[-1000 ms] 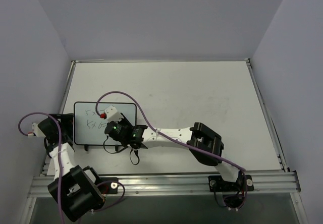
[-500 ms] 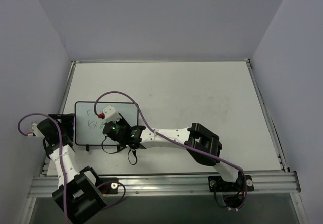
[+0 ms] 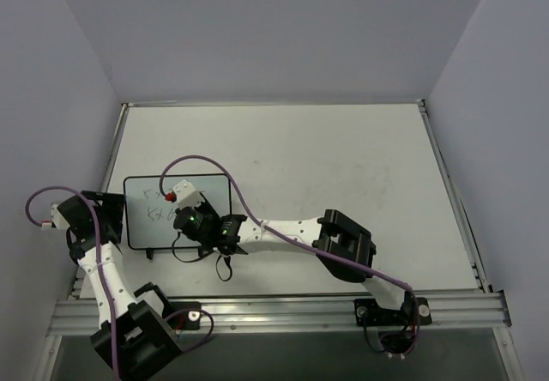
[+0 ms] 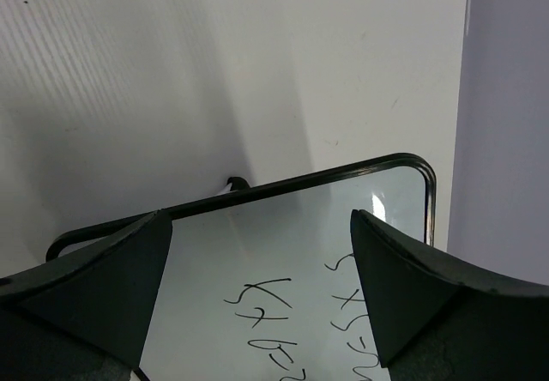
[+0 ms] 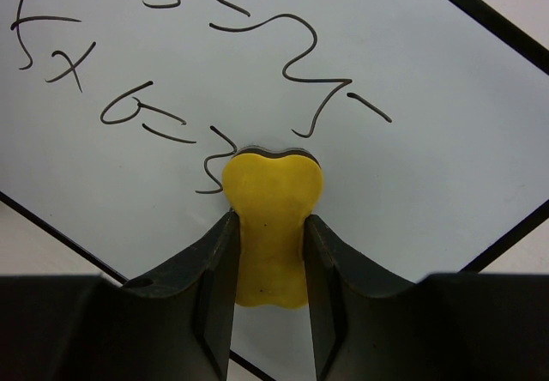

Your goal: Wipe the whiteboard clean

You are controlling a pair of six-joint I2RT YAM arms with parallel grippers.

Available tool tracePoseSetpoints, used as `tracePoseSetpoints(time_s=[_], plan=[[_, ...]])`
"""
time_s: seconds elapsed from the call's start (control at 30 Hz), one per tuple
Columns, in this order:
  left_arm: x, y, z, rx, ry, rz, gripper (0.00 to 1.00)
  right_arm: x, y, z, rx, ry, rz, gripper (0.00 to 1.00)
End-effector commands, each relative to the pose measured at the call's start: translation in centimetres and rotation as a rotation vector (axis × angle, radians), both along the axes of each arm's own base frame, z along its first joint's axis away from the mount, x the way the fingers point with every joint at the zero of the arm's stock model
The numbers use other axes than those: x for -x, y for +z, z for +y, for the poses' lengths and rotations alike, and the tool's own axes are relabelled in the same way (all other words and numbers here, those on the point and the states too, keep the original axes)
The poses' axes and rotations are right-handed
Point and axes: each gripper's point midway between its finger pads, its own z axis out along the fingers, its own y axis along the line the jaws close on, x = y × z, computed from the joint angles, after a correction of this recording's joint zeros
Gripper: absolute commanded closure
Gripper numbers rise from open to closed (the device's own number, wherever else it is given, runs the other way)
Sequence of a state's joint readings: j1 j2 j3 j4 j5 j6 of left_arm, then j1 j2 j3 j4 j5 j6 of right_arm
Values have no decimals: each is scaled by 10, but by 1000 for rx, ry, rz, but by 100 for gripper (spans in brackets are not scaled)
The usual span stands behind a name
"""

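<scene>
The whiteboard [image 3: 141, 233] lies flat at the table's left side, with black handwriting on it [image 4: 283, 244] [image 5: 412, 166]. My right gripper [image 3: 178, 211] [image 5: 270, 218] hovers over the right part of the board, shut on a yellow eraser [image 5: 273, 184]. The eraser's far end rests on the board, right beside the squiggly strokes. My left gripper [image 3: 118, 214] [image 4: 259, 218] sits at the board's left end. Its jaws stand wide apart above the white surface, with nothing clamped between them.
An aluminium rail [image 3: 257, 312] runs along the near edge, and a thin rail [image 3: 453, 192] borders the table on the right. Grey walls close in the left, right and back. A purple cable [image 3: 206, 160] loops over the board's far edge.
The left arm has swung a little to the left, and the whiteboard has shifted slightly left with it. The right gripper with the eraser has slid a little leftwards over the writing.
</scene>
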State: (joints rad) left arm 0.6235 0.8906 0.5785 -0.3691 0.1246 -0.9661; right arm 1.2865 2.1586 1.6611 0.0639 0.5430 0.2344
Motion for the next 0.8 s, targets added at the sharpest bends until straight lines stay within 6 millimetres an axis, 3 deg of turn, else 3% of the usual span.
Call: tracePoseSetpoints(time_s=[0.0, 0.03, 0.1, 0.17, 0.2, 0.3, 0.33, 0.63, 0.77], plan=[[3, 34, 11, -85, 24, -8, 6, -3, -14, 2, 19, -20, 13, 98], [7, 38, 11, -97, 24, 5, 6, -4, -15, 1, 22, -21, 13, 98], [8, 71, 17, -158, 41, -34, 6, -4, -16, 1, 26, -24, 11, 98], [12, 90, 18, -194, 43, -38, 6, -7, -15, 1, 30, -33, 6, 98], [11, 113, 19, -225, 44, -72, 6, -7, -16, 1, 34, -35, 5, 98], [8, 134, 17, -241, 12, -85, 6, -12, -9, 0, 38, -53, -13, 98], [5, 150, 14, -248, -10, -114, 6, -15, -7, -1, 40, -59, -18, 98], [-7, 208, -5, -272, -132, -225, 6, -46, 8, -13, 76, -111, -52, 97], [-5, 242, -13, -316, -172, -274, 6, -50, 15, -16, 76, -124, -68, 97]])
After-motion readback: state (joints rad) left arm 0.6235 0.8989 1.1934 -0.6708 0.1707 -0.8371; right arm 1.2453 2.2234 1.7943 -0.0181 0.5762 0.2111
